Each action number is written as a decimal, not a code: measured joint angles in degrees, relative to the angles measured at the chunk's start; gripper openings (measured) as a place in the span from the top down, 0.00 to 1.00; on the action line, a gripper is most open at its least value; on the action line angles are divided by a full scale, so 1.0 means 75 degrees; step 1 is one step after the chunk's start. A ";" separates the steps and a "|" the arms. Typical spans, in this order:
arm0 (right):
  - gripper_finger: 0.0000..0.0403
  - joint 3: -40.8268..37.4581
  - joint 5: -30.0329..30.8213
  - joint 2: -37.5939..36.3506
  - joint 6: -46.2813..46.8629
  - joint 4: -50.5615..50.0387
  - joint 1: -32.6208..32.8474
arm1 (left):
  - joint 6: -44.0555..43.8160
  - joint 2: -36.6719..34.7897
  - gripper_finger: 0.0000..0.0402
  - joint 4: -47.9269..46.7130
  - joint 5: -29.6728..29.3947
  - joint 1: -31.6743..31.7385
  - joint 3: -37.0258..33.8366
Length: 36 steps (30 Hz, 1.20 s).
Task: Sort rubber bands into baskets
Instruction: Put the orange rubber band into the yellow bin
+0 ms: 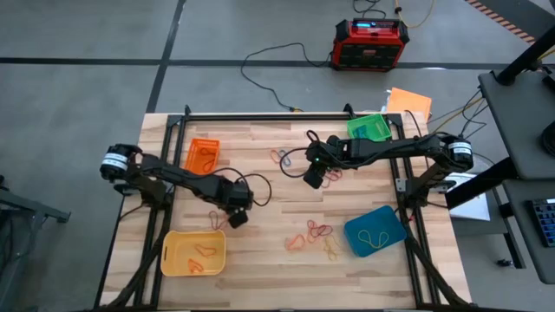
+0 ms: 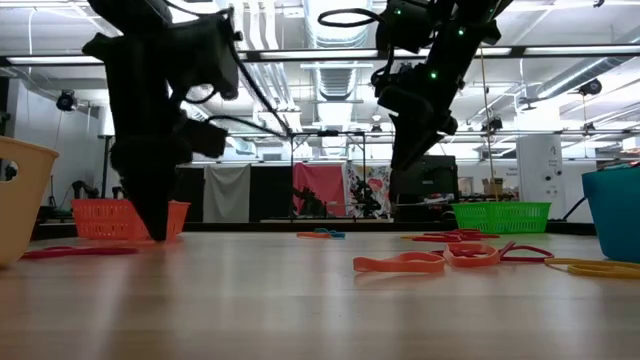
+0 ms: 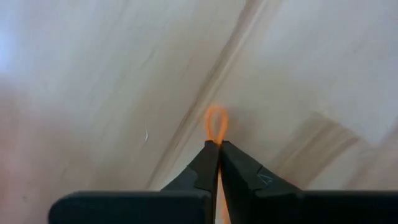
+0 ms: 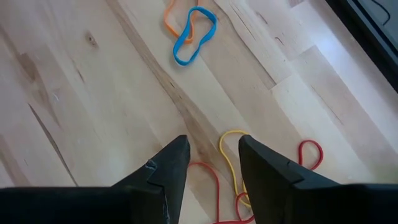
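My left gripper (image 1: pixel 236 218) is down at the table just beyond the yellow basket (image 1: pixel 193 253) and is shut on an orange rubber band (image 3: pixel 216 123). My right gripper (image 1: pixel 310 180) is open and empty above the table's middle. Its fingers stand over a yellow band (image 4: pixel 231 155) and red bands (image 4: pixel 311 152), with a blue band (image 4: pixel 196 34) farther off. More bands (image 1: pixel 310 232) lie loose on the wood. The orange basket (image 1: pixel 203 156), green basket (image 1: pixel 368 128) and blue basket (image 1: pixel 375 231) stand around the table. My left gripper pinches the orange band between its two fingertips (image 3: pixel 208 155). A small loop of the band (image 3: pixel 216 118) sticks out past the tips, against the wood. In the low view the fingers point down from above with their tips at the table top (image 2: pixel 158 236).
The yellow basket holds a few orange bands (image 1: pixel 201 253), and the blue basket holds a yellow one (image 1: pixel 373 238). A red-black box (image 1: pixel 370 43) and black cables lie on the floor beyond the far edge. Bare wood lies between the two arms.
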 joint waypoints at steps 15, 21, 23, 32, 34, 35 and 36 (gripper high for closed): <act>0.65 -0.0089 0.0000 0.0000 -0.0124 0.0028 0.0000 | 0.0967 -0.2737 1.00 0.0061 0.1324 -0.1193 0.0003; 0.66 -0.0094 0.0001 -0.0001 -0.0178 0.0250 0.0000 | 0.0437 -0.3590 1.00 0.0051 0.1505 -0.2269 0.0006; 0.65 -0.0094 0.0000 -0.0003 -0.0194 0.0269 0.0000 | 0.0185 -0.3722 1.00 0.0041 0.1529 -0.2546 0.0006; 0.65 -0.0094 0.0000 -0.0003 -0.0175 0.0343 0.0000 | -0.1878 -0.3435 1.00 -0.1197 0.2488 -0.3857 0.0006; 0.65 -0.0094 0.0000 -0.0003 -0.0185 0.0343 0.0000 | -0.2250 -0.3283 1.00 -0.1455 0.2488 -0.3990 0.0006; 0.65 -0.0094 0.0000 -0.0003 -0.0186 0.0343 0.0000 | -0.2398 -0.3211 1.00 -0.1564 0.2492 -0.4016 0.0006; 0.65 -0.0094 -0.0002 -0.0003 -0.0191 0.0343 0.0000 | -0.2507 -0.3145 1.00 -0.1624 0.2495 -0.4020 0.0006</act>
